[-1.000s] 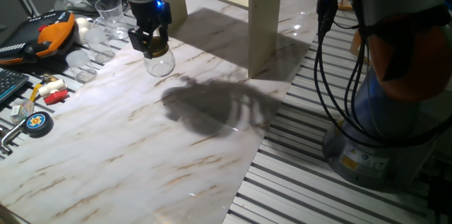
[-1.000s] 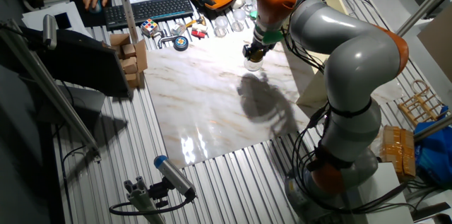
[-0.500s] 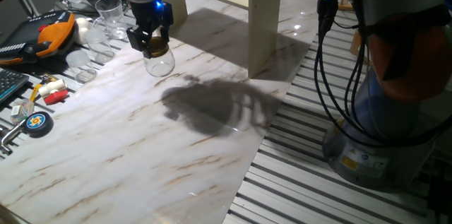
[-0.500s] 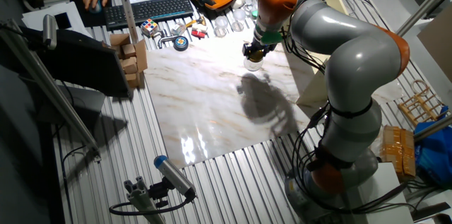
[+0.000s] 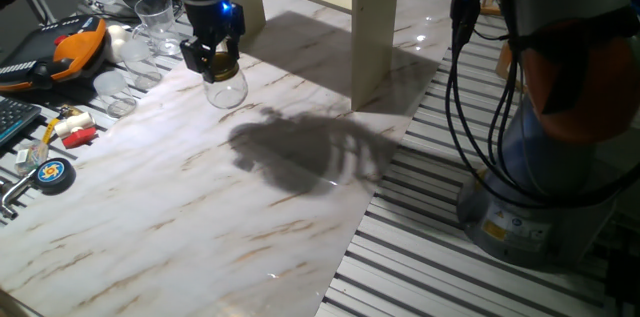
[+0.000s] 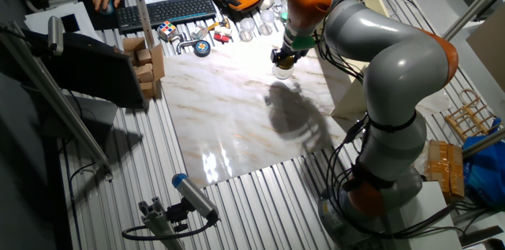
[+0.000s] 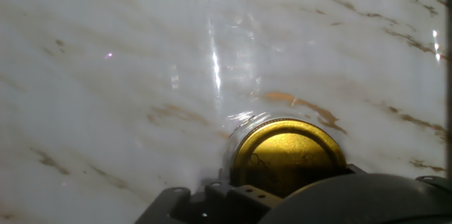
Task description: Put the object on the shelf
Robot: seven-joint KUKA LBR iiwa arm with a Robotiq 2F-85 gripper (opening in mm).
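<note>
The jar (image 5: 226, 88) is clear glass with a gold lid (image 7: 288, 155) and is in my gripper at the back part of the marble table (image 5: 200, 217). My gripper (image 5: 210, 55) comes down on it from above, its fingers closed on either side of the lid. I cannot tell whether the jar's base touches the table. The jar also shows under the hand in the other fixed view (image 6: 282, 66). The cream shelf stands behind and to the right; one upright leg (image 5: 375, 27) is about a hand's width from the jar, and another leg (image 5: 250, 2) is just behind my gripper.
Lidless drinking glasses (image 5: 155, 14) stand just left of my gripper. An orange-black device (image 5: 75, 47), small round lids (image 5: 110, 83), a tape measure (image 5: 52, 173) and small tools lie along the left edge. The arm's base (image 5: 560, 167) and cables (image 5: 465, 77) are at the right.
</note>
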